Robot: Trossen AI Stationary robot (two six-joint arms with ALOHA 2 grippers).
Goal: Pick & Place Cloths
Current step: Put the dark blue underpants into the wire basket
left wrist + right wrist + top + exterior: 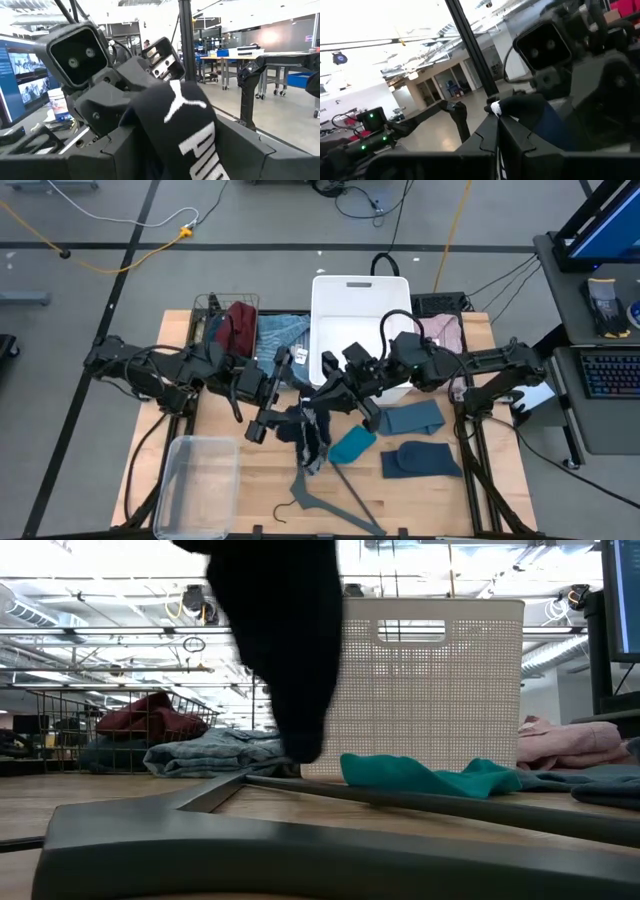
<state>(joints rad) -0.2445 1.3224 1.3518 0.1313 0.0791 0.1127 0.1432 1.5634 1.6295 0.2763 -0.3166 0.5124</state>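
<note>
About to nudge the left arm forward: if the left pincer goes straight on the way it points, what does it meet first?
Most likely the right pincer. The left pincer points across the table at it, the navy printed garment hanging between them, and the left wrist view shows the other arm's wrist right ahead. Exact depth is unclear.

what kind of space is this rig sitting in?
Looks like a large open lab or workshop, not a home. The low view shows a high ceiling with exposed pipes and strip lights; the left wrist view shows workbenches on a bare floor; the high view shows a monitor and keyboard beside the table.
</note>
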